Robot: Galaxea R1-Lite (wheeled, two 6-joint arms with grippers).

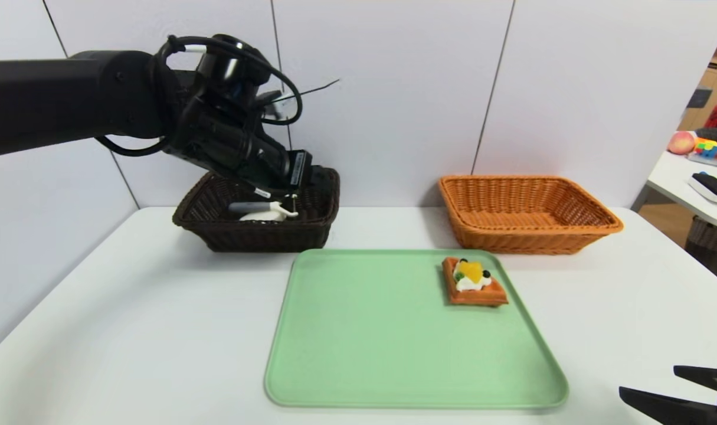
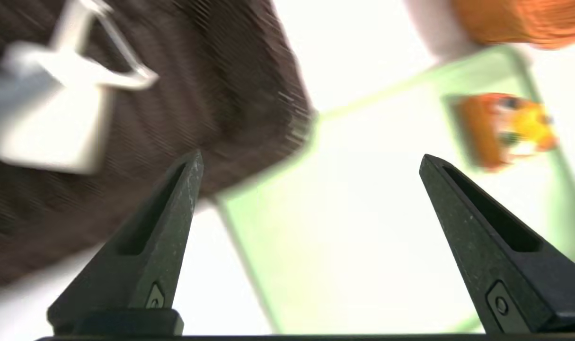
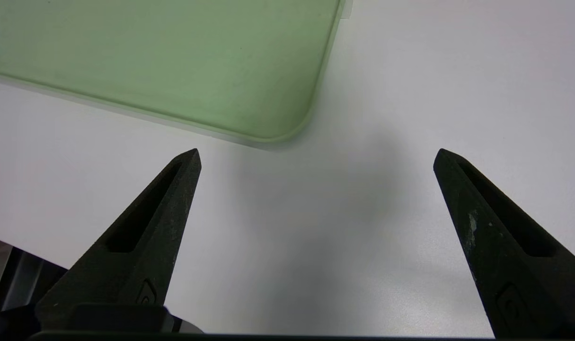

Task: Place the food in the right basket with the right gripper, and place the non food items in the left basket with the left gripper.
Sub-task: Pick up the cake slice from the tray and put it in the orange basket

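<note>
The food, a small orange-brown waffle (image 1: 473, 280) with cream and fruit, lies at the far right of the green tray (image 1: 346, 354); the left wrist view also shows this waffle (image 2: 500, 128). The peeler (image 1: 264, 208) and the white bar (image 1: 262, 216) lie inside the dark brown left basket (image 1: 216, 233). My left gripper (image 1: 314, 177) hovers over that basket's right end, and in its wrist view the left gripper (image 2: 311, 161) is open and holds nothing. The orange right basket (image 1: 529, 212) has nothing in it. My right gripper (image 1: 647, 379) hangs above the table's front right; in its own wrist view the right gripper (image 3: 318, 156) is open.
Both baskets stand at the back of the white table (image 1: 128, 330), against the wall, with the tray in front of them. A side table (image 1: 688, 177) with assorted items stands off to the far right. The tray's corner (image 3: 278, 123) lies just ahead of the right gripper.
</note>
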